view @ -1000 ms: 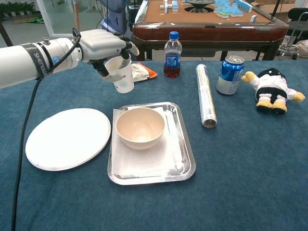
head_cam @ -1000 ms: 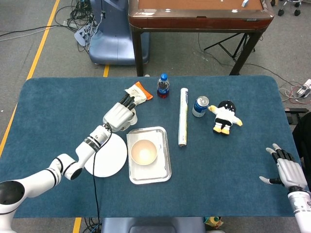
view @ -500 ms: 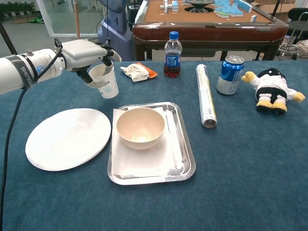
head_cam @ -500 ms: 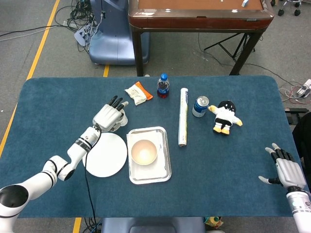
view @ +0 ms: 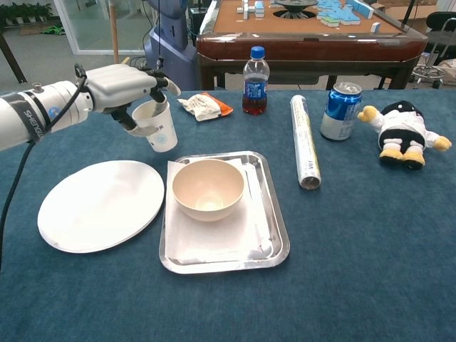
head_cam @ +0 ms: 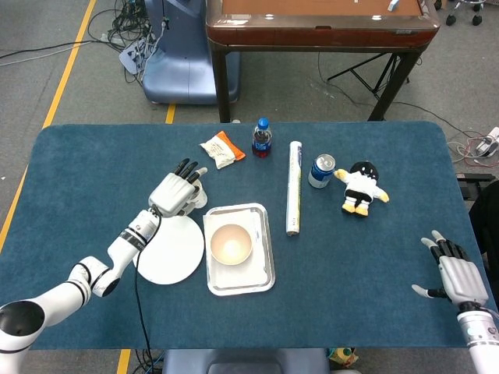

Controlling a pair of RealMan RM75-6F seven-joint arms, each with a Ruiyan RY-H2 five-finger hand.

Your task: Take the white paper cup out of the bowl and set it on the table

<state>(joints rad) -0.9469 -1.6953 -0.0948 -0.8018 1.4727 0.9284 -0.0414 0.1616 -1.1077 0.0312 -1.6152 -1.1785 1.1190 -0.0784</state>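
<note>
My left hand (view: 122, 80) grips the white paper cup (view: 159, 127) by its rim, holding it slightly tilted just over the blue table, behind the white plate. In the head view this hand (head_cam: 175, 193) covers most of the cup (head_cam: 198, 198). I cannot tell whether the cup's base touches the cloth. The beige bowl (view: 209, 188) stands with nothing in it on the metal tray (view: 274, 239), to the right of the cup. My right hand (head_cam: 457, 274) is open with fingers spread, at the table's front right edge, far from everything.
A white plate (view: 98, 204) lies left of the tray. Along the back sit a snack packet (view: 201, 106), a drink bottle (view: 255, 81), a foil roll (view: 303, 142), a blue can (view: 340, 111) and a plush penguin (view: 402, 133).
My left hand carried the cup leftward from beside the snack packet, then lowered it toward the table behind the plate. The right hand has barely shifted.
</note>
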